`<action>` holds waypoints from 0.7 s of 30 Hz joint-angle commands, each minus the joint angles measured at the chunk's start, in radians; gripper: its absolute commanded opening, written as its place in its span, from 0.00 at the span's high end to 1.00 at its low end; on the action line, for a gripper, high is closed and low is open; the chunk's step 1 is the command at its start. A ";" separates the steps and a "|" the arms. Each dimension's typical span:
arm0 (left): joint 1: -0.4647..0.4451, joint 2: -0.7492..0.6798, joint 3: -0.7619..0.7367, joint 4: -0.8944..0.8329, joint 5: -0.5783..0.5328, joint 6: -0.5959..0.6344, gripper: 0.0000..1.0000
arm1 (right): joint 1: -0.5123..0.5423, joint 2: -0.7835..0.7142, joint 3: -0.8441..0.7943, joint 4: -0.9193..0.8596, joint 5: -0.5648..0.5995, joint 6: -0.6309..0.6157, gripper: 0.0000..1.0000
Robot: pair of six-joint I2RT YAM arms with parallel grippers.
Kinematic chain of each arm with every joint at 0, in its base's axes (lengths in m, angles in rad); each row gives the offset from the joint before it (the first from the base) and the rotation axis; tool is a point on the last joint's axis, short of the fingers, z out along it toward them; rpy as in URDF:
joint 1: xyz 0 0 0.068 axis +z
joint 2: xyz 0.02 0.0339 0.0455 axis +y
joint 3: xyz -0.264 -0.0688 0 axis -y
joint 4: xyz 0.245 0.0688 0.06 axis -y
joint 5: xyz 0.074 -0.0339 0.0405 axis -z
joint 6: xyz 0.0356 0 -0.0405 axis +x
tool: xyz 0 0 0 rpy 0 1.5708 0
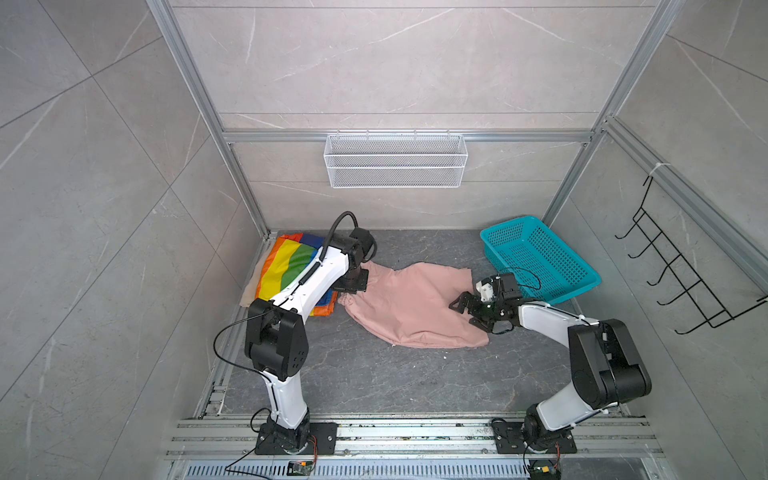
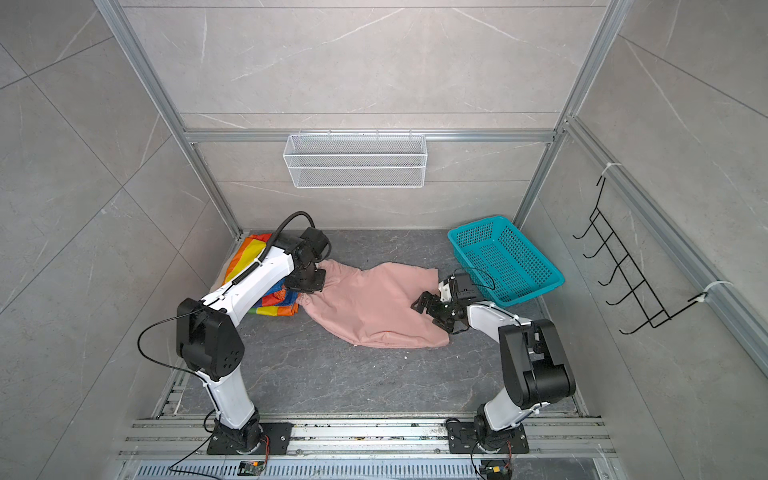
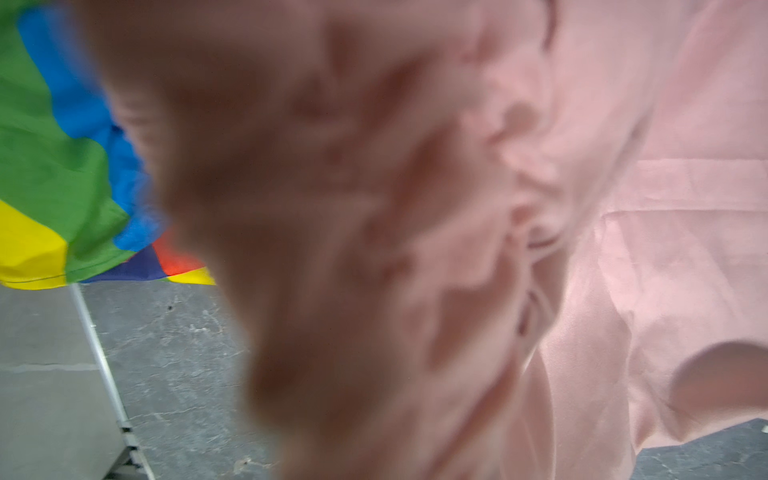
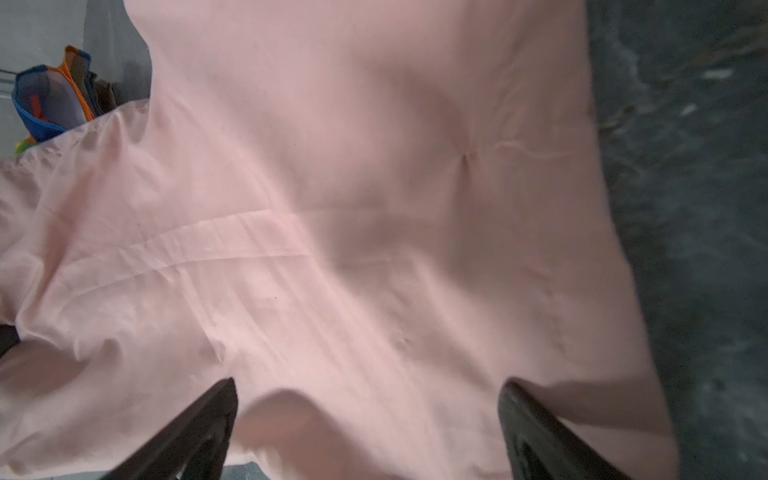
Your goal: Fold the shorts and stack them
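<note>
The pink shorts (image 1: pixel 411 303) lie flat in the middle of the surface (image 1: pixel 395 374), waistband to the left and leg hems to the right, already folded in half lengthwise. The left fingers (image 1: pixel 355 286) are clenched at the gathered waistband. The left wrist view is filled with blurred, bunched pink cloth, so they appear to be pinching that band, though the grip itself is hidden. The right fingers (image 4: pixel 195 428) stand spread wide just above the cloth near the right leg hems, grasping nothing.

The step in hand looks like taking hold for the next fold. Next, the right fingers need to leave the hems and move towards the waistband end.

At the far left, the rainbow shorts (image 1: pixel 286 266) sit folded on the beige shorts (image 1: pixel 248 293), touching the pink waistband. That closeness could drag the stack. The teal basket (image 1: pixel 509 225) stands far right, just behind the right arm.
</note>
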 commanded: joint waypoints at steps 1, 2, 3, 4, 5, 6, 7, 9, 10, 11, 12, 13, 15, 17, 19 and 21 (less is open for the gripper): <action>-0.018 0.020 0.056 -0.099 -0.055 0.015 1.00 | 0.067 -0.013 0.053 0.056 0.024 0.110 0.01; -0.022 0.023 0.065 -0.101 -0.050 0.013 1.00 | 0.091 -0.013 0.068 0.077 0.038 0.148 0.01; -0.026 0.024 0.072 -0.102 -0.045 0.010 1.00 | 0.112 -0.008 0.076 0.112 0.052 0.195 0.01; -0.030 0.025 0.079 -0.101 -0.039 0.009 1.00 | 0.129 0.002 0.082 0.155 0.064 0.252 0.01; -0.033 0.024 0.083 -0.101 -0.035 0.007 1.00 | 0.146 0.023 0.090 0.207 0.074 0.310 0.01; -0.033 0.023 0.087 -0.099 -0.032 0.001 1.00 | 0.160 0.049 0.103 0.256 0.077 0.356 0.01; -0.035 0.021 0.090 -0.098 -0.026 -0.003 1.00 | 0.178 0.087 0.135 0.289 0.077 0.397 0.01; -0.036 0.016 0.087 -0.084 -0.008 -0.013 1.00 | 0.213 0.167 0.226 0.308 0.098 0.456 0.01; -0.037 0.014 0.084 -0.076 0.003 -0.014 1.00 | 0.233 0.217 0.283 0.309 0.111 0.476 0.01; -0.037 0.012 0.081 -0.068 0.013 -0.015 1.00 | 0.244 0.253 0.331 0.311 0.115 0.492 0.01; -0.037 0.010 0.075 -0.060 0.025 -0.017 1.00 | 0.260 0.304 0.389 0.320 0.114 0.513 0.01; -0.037 0.007 0.067 -0.051 0.035 -0.019 1.00 | 0.273 0.357 0.446 0.333 0.113 0.538 0.01; -0.037 0.000 0.042 -0.032 0.053 -0.023 1.00 | 0.295 0.457 0.553 0.353 0.106 0.584 0.01; -0.037 -0.011 0.010 -0.003 0.067 -0.025 1.00 | 0.311 0.559 0.658 0.351 0.099 0.618 0.01; -0.036 -0.020 -0.018 0.022 0.080 -0.026 1.00 | 0.324 0.647 0.757 0.338 0.102 0.637 0.01; -0.037 -0.020 -0.035 0.032 0.084 -0.025 1.00 | 0.328 0.711 0.828 0.307 0.115 0.643 0.01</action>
